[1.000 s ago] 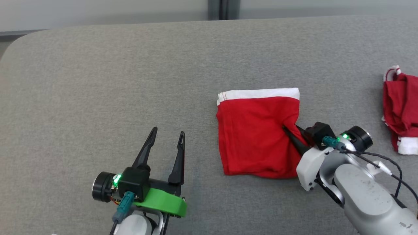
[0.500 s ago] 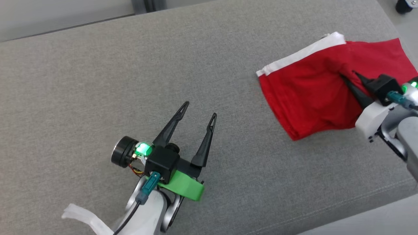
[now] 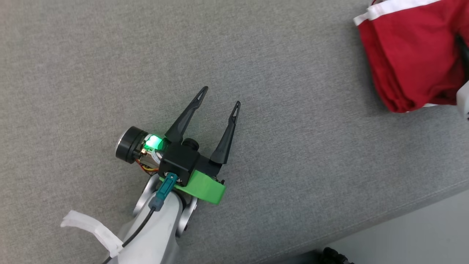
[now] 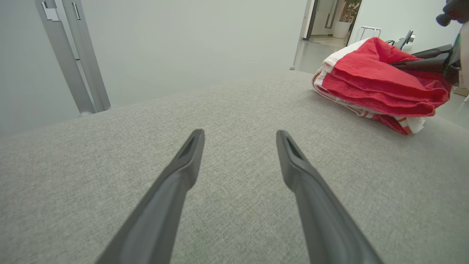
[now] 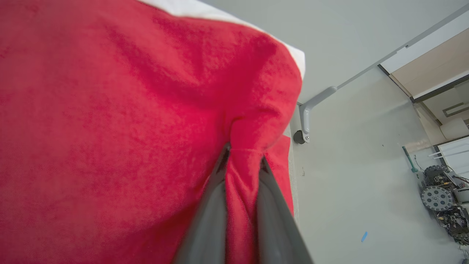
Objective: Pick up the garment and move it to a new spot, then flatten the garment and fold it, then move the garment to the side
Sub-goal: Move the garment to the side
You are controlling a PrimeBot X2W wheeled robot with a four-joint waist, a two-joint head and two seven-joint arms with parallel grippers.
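The folded red garment (image 3: 406,55) with a white band lies at the top right of the head view, near the right end of the grey surface. In the right wrist view my right gripper (image 5: 243,154) is shut on a bunched fold of the garment (image 5: 110,128). The left wrist view shows the garment (image 4: 377,84) far to the right, with the right gripper's fingers (image 4: 421,62) pinching its top. My left gripper (image 3: 220,97) rests open over bare fabric, well left of the garment, and nothing sits between its fingers (image 4: 239,134).
A second red and white striped cloth (image 4: 403,123) lies under the garment's near edge. The grey surface's front edge (image 3: 366,220) runs across the lower right, with floor and a dark wheel (image 3: 331,255) beyond. A metal post (image 4: 73,58) stands behind.
The head camera has swung, shifting the whole picture. My right gripper has carried the garment rightward along the surface, toward the other red cloth. The left gripper stays open.
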